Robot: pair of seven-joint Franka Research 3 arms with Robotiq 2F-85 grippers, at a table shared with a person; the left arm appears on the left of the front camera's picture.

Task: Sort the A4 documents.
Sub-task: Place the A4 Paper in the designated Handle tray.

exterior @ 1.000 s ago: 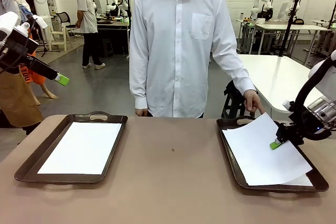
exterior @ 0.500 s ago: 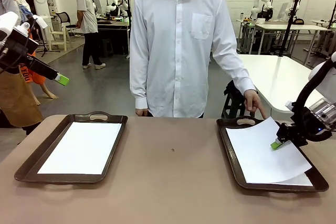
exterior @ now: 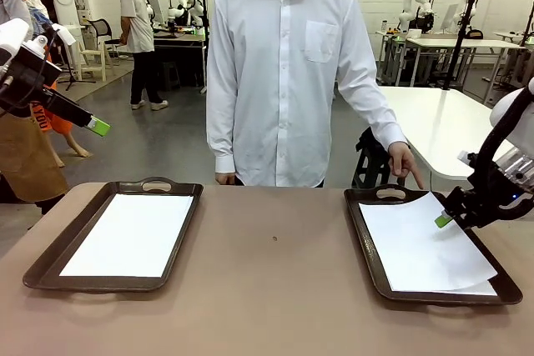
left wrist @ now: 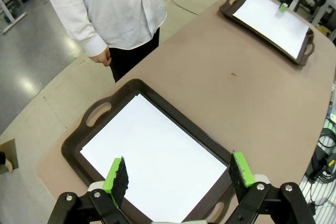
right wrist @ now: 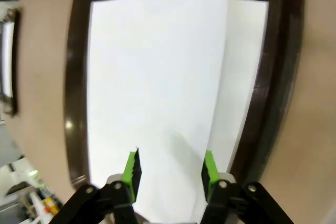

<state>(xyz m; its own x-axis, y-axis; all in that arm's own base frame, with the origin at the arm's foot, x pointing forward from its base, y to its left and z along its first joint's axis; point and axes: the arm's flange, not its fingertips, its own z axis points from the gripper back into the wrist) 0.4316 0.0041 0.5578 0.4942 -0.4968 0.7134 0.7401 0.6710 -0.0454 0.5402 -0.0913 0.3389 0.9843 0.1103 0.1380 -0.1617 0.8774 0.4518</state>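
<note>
**Two trays loaded, top right sheet lying askew**

The brown table [exterior: 275, 289] carries two dark brown handled trays. The left tray [exterior: 50, 263] holds a white A4 sheet [exterior: 133, 233] lying flat and square within its rim. The right tray [exterior: 365, 239] holds a lower sheet [exterior: 484, 288], of which only a strip shows at the near right corner, and a top sheet [exterior: 421, 243] lying skewed over it (its far right corner reaches out over the tray's far rim).

The right gripper [exterior: 444, 220] sits at the top sheet's right edge, above the tray's right side. In the right wrist view its green-padded fingers [right wrist: 132, 169] stand moderately apart with the top sheet below them; nothing is between them. Whether a fingertip touches the paper cannot be told from the front view.

The left gripper [exterior: 98, 127] hangs raised, well above and to the left of the left tray. The left wrist view shows its fingers [left wrist: 116, 177] spread wide and empty, looking down on that tray's sheet.

A person in a white shirt [exterior: 284, 64] stands at the far side. One hand [exterior: 405, 162] hangs just beyond the right tray's far handle; the other hand [exterior: 224, 178] rests at the table's far edge.
</note>
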